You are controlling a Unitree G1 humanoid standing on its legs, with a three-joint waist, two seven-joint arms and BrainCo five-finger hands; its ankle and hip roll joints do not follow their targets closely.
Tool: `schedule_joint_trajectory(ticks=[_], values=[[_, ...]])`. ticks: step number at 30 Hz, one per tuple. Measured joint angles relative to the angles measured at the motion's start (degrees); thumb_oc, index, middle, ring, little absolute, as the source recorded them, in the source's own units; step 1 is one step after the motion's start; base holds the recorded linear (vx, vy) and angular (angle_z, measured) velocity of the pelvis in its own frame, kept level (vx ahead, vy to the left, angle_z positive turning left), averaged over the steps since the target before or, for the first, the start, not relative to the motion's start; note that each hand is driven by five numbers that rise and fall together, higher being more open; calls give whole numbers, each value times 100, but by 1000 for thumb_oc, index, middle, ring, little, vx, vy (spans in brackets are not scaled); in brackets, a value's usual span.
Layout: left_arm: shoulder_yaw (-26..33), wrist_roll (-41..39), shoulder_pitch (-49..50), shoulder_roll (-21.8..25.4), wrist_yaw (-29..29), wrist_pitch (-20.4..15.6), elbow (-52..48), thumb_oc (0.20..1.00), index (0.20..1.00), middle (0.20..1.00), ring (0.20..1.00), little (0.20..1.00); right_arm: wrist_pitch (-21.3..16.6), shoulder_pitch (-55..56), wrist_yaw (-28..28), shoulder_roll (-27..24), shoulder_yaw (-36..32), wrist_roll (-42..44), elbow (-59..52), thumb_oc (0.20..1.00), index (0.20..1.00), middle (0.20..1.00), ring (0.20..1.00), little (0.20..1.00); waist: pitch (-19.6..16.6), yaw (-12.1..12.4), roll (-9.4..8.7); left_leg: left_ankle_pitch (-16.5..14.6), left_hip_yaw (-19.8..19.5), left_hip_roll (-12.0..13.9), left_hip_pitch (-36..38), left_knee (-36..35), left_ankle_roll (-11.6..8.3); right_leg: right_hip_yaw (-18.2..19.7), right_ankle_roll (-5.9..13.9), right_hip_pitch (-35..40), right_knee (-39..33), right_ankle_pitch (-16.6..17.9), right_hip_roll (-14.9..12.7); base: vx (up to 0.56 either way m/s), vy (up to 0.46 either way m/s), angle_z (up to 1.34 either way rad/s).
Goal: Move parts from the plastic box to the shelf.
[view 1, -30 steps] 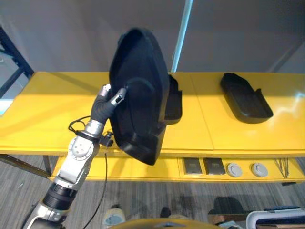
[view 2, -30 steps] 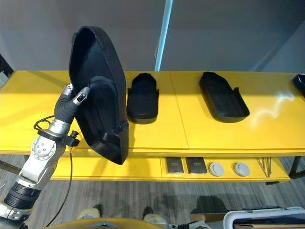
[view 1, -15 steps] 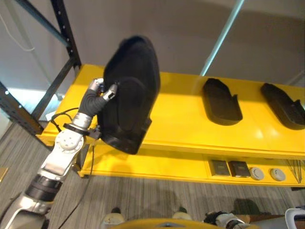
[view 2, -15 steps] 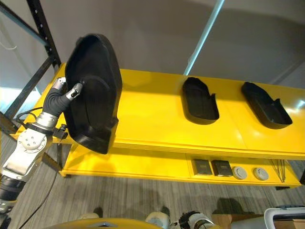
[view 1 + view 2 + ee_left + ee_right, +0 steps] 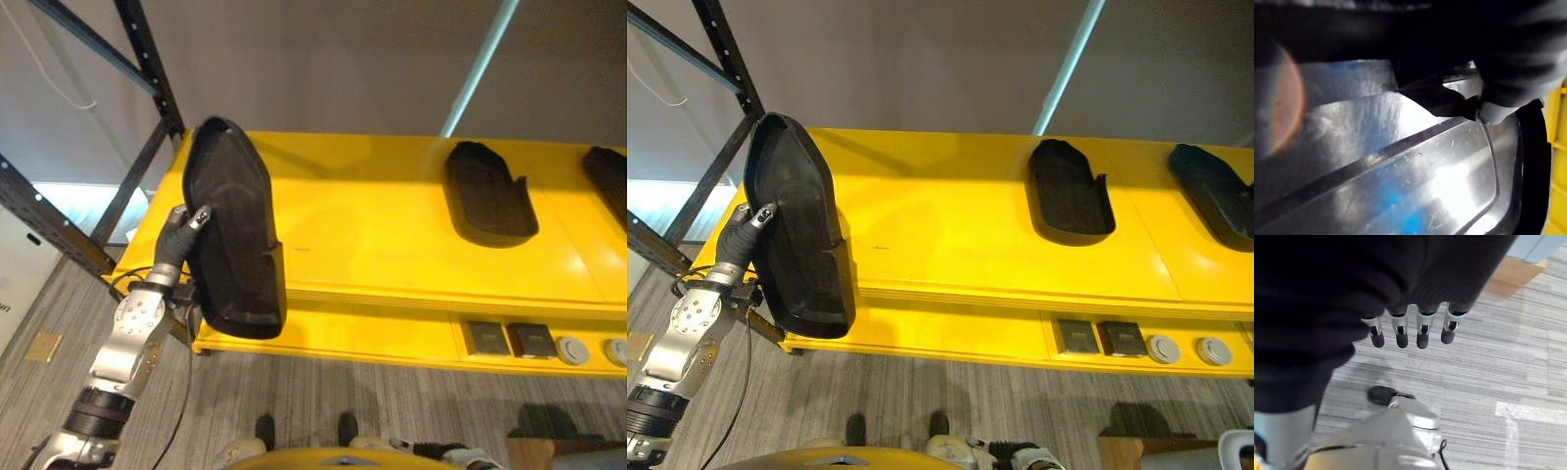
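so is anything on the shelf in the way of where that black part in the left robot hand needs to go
Nothing visible blocks it. The left robot hand holds the black part upright at the left end of the yellow shelf, and the surface beside it is bare. The nearest placed part lies well off to the right, with another part beyond it.

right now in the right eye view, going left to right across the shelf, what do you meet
left hand → black part held upright in it → bare stretch of yellow shelf → second black part lying flat → third black part at the right edge
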Motion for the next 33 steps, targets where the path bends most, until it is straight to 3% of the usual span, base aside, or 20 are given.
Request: schedule_joint_trajectory(ticks=[7,11,16,22,27,33], values=[[116,-226,-1007,368,-158,706,1407,200,200,200,200,200,-6,409,312,13,460,-322,-241,1000,1000,1000,1000,1000,47,-422,80,7,238,-50,-68,-1,40,248,38,-190,-1,114,-55,30,35,-18],[-224,-252,-1703,581,-269,836,2352,200,200,200,200,200,-169,291,401,-50,920,-398,-524,1000,1000,1000,1000,1000,156,-590,251,64,389,-71,-278,-1,90,406,43,-477,-1,230,-75,-53,50,-17],[-556,-387,-2653,659,-235,898,3276,200,200,200,200,200,-206,-177,426,-218,1220,-494,-706,1000,1000,1000,1000,1000,490,-609,419,119,449,-83,-470,-1,84,518,49,-713,-1,306,-79,-56,-38,-9],[-1055,-447,-3574,631,-93,976,3729,200,200,200,200,200,12,-675,406,-251,1341,-436,-579,1000,1000,1000,1000,1000,935,-607,363,251,443,-67,-738,1,53,525,14,-980,-1,380,-52,-27,-18,0],[-1078,-442,-4017,603,100,1059,3817,200,200,200,200,200,12,-736,342,-262,1380,-296,-705,1000,1000,1000,1000,1000,1219,-717,309,260,454,-72,-736,2,38,538,35,-980,-1,453,-47,-23,-43,-1],[-1185,-432,-4692,736,392,1125,4265,200,200,200,200,200,-233,-723,33,-338,1565,0,-882,1000,1000,1000,1000,1000,1489,-846,274,252,458,-67,-758,2,26,546,33,-1003,0,457,-41,-44,-31,-1]])
